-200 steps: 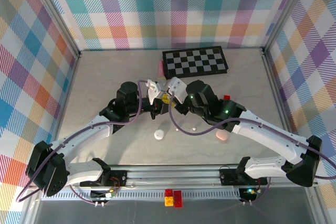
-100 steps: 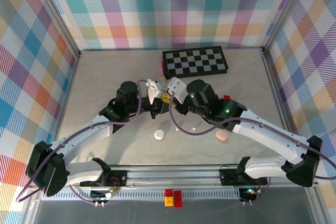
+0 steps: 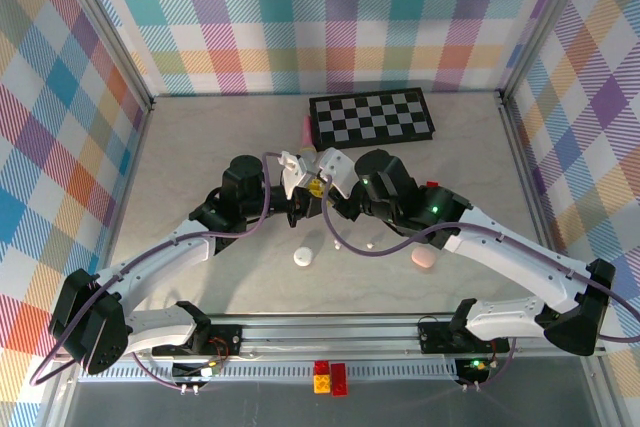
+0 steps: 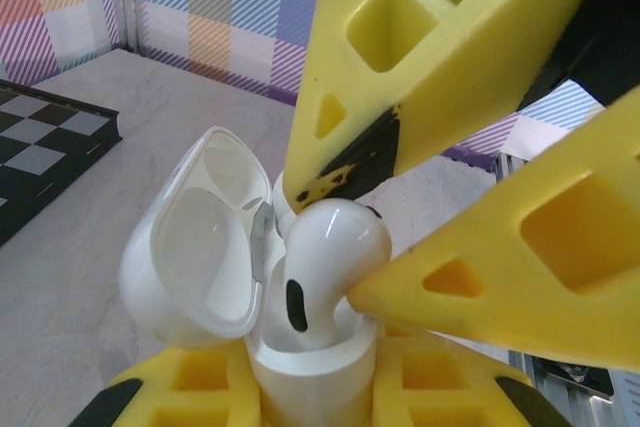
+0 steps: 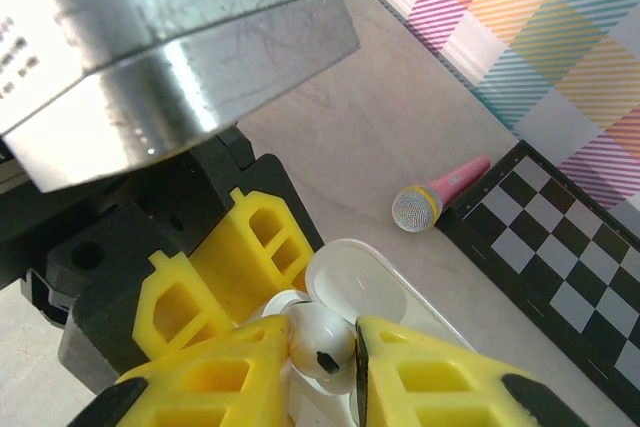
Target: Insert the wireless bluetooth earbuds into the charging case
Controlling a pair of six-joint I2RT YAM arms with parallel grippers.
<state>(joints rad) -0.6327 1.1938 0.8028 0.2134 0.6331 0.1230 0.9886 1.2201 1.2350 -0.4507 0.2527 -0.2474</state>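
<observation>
Left tool (image 4: pixel 312 387) is clamped on the white charging case (image 4: pixel 305 362). In the left wrist view its lid (image 4: pixel 200 237) is flipped open toward 9 o'clock. A white earbud (image 4: pixel 325 247) sits in the case's well, head up and stem down inside. Right tool (image 5: pixel 322 359) is partly open around that earbud, fingers on both sides. In the top view both tools meet mid-surface (image 3: pixel 200 147). From them, a checkerboard (image 3: pixel 371 119) lies at 1 o'clock, a pink case (image 3: pixel 424 260) at 4 o'clock, and a small white round item (image 3: pixel 303 257) at 6 o'clock.
</observation>
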